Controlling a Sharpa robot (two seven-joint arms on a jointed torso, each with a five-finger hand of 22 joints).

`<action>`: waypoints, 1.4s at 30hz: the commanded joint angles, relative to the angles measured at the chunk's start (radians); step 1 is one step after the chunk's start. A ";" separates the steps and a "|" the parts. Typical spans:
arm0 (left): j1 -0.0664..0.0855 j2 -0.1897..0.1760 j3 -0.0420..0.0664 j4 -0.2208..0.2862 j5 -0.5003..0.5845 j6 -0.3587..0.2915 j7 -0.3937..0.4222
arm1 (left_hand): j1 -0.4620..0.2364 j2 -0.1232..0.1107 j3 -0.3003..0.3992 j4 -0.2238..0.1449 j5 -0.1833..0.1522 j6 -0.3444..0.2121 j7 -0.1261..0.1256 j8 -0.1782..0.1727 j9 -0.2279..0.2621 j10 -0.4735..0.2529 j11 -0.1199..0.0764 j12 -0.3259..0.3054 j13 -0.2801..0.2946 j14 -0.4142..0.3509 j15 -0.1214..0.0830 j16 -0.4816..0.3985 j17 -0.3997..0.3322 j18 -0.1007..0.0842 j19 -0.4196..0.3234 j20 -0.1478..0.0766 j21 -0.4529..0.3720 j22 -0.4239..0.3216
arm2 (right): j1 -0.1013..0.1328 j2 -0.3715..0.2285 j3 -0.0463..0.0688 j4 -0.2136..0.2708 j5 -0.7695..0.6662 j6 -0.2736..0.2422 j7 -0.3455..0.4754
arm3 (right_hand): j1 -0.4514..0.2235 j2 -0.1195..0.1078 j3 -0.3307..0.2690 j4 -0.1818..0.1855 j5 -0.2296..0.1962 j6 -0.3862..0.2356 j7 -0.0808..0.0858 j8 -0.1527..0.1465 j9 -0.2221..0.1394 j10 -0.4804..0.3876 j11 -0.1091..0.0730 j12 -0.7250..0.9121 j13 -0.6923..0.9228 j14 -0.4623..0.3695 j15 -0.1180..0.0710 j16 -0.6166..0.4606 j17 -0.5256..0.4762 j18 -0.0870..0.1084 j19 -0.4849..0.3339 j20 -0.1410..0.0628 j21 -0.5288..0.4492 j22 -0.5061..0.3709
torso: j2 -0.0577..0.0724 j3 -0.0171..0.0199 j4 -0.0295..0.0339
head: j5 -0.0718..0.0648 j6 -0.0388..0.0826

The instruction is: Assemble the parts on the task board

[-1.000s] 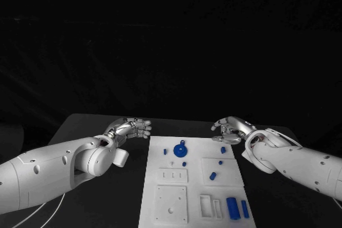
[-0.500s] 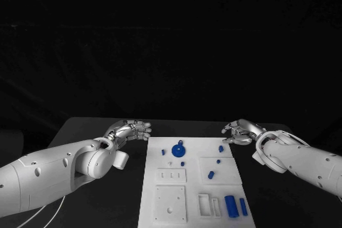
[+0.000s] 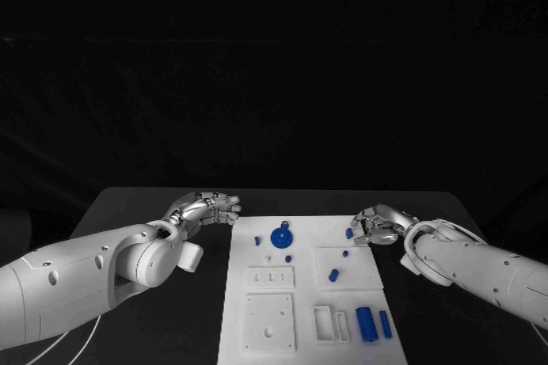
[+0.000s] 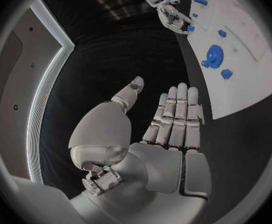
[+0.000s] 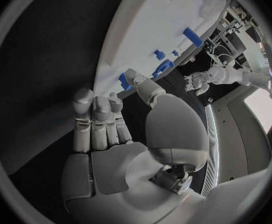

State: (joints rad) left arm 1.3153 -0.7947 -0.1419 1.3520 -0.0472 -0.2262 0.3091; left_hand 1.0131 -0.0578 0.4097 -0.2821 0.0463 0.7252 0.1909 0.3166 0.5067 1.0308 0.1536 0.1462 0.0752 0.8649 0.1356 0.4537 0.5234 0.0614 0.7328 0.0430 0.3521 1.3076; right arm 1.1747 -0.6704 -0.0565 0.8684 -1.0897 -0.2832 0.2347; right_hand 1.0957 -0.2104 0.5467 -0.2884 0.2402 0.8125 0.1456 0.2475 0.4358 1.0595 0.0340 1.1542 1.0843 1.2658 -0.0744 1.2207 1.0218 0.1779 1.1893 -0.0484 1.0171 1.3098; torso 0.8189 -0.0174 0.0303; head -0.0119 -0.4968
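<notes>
The white task board (image 3: 314, 248) lies lengthwise in the middle of the black table. On it are a round blue disc part (image 3: 283, 239), several small blue pegs and two blue cylinders (image 3: 367, 324) at its near right. My left hand (image 3: 209, 208) hovers off the board's far left corner; the left wrist view shows this hand (image 4: 167, 129) with its fingers straight and nothing in it. My right hand (image 3: 379, 225) is at the board's far right edge, right beside a small blue peg (image 3: 348, 233). Its fingers (image 5: 95, 119) are spread and hold nothing, with the thumb close to that peg (image 5: 124, 79).
White recessed blocks (image 3: 274, 279) and slotted holders (image 3: 331, 325) sit in the board's near half. Bare black table (image 3: 149, 203) runs along both sides of the board. A white cable (image 3: 85, 329) hangs under my left arm.
My right hand swung out to the right, then came nearer and lower to the board's far right edge. My left hand has barely moved.
</notes>
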 commanded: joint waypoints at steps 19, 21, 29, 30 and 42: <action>-0.001 -0.002 0.001 0.005 -0.005 0.022 0.010 | -0.008 0.001 0.003 0.000 0.004 0.001 0.004 -0.004 0.001 -0.001 0.002 -0.002 -0.001 0.002 0.005 -0.008 0.002 0.014 -0.006 -0.002 -0.005 0.014 | -0.013 0.022 0.000 -0.001 -0.031 -0.002 0.020 | 0.020 0.046 0.021 0.016 -0.086 0.020 -0.011 0.019 0.006 -0.007 -0.012 0.001 -0.002 -0.006 -0.013 -0.001 0.005 0.084 -0.009 0.006 -0.001 0.017 | -0.003 -0.0044 0.0019 | -0.007 -0.013; -0.001 -0.002 0.001 0.005 -0.005 0.022 0.010 | -0.008 0.001 0.003 0.000 0.004 0.001 0.004 -0.005 0.001 -0.001 0.002 -0.003 -0.001 0.002 0.005 -0.008 0.002 0.014 -0.006 -0.002 -0.005 0.014 | -0.014 0.024 0.000 -0.002 -0.042 -0.010 0.019 | 0.020 0.051 0.036 0.023 -0.108 0.028 -0.013 0.023 0.006 -0.006 -0.014 0.001 -0.003 -0.006 -0.015 0.000 0.006 0.084 -0.009 0.006 0.000 0.017 | -0.003 -0.0043 0.0018 | -0.007 -0.012; -0.001 -0.003 0.001 0.005 -0.006 0.024 0.008 | -0.008 0.001 0.003 0.000 0.004 0.001 0.005 -0.005 0.001 -0.002 0.003 -0.003 -0.001 0.002 0.005 -0.008 0.002 0.014 -0.006 -0.002 -0.005 0.014 | -0.014 0.027 0.000 -0.005 -0.049 -0.022 0.016 | 0.027 0.059 0.079 0.037 -0.165 0.063 -0.018 0.041 0.010 0.000 -0.019 0.003 -0.005 0.000 -0.020 0.002 0.007 0.084 -0.003 0.004 0.004 0.016 | -0.003 -0.0048 0.0011 | -0.007 -0.012; -0.001 -0.003 0.001 0.005 -0.006 0.024 0.008 | -0.008 0.001 0.003 0.000 0.004 0.001 0.005 -0.005 0.001 -0.002 0.003 -0.003 -0.001 0.002 0.005 -0.008 0.002 0.014 -0.006 -0.002 -0.005 0.014 | -0.014 0.028 0.000 -0.006 -0.049 -0.024 0.016 | 0.025 0.058 0.084 0.041 -0.166 0.068 -0.018 0.043 0.011 0.000 -0.019 0.004 -0.006 0.000 -0.020 0.002 0.007 0.084 -0.003 0.003 0.004 0.016 | -0.003 -0.0046 0.0012 | -0.006 -0.011; -0.001 -0.004 0.001 0.005 -0.006 0.025 0.008 | -0.009 0.001 0.003 0.000 0.004 0.001 0.005 -0.005 0.001 -0.002 0.003 -0.003 -0.001 0.002 0.005 -0.008 0.002 0.014 -0.006 -0.002 -0.005 0.014 | -0.014 0.032 0.000 -0.005 -0.054 -0.032 0.011 | 0.023 0.062 0.125 0.051 -0.173 0.132 -0.023 0.072 0.023 0.005 -0.024 0.005 -0.008 0.004 -0.024 0.003 0.008 0.084 0.001 0.001 0.009 0.016 | -0.003 -0.0042 0.0004 | -0.005 -0.010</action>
State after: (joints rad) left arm 1.3142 -0.7997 -0.1421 1.3547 -0.0483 -0.2186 0.3078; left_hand 1.0131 -0.0578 0.4097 -0.2821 0.0463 0.7251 0.1908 0.3166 0.5066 1.0307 0.1536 0.1462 0.0752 0.8649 0.1356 0.4496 0.5238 0.0582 0.7328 0.0430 0.3521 1.3078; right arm 1.1620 -0.6395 -0.0563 0.8630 -1.1303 -0.3091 0.2425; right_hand 1.1188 -0.1550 0.6667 -0.2373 0.0697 0.9321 0.1163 0.3173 0.4582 1.0653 0.0177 1.1536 1.0772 1.2709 -0.0923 1.2208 1.0286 0.1787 1.1864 -0.0444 1.0222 1.3099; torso 0.8158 -0.0217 0.0315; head -0.0169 -0.5070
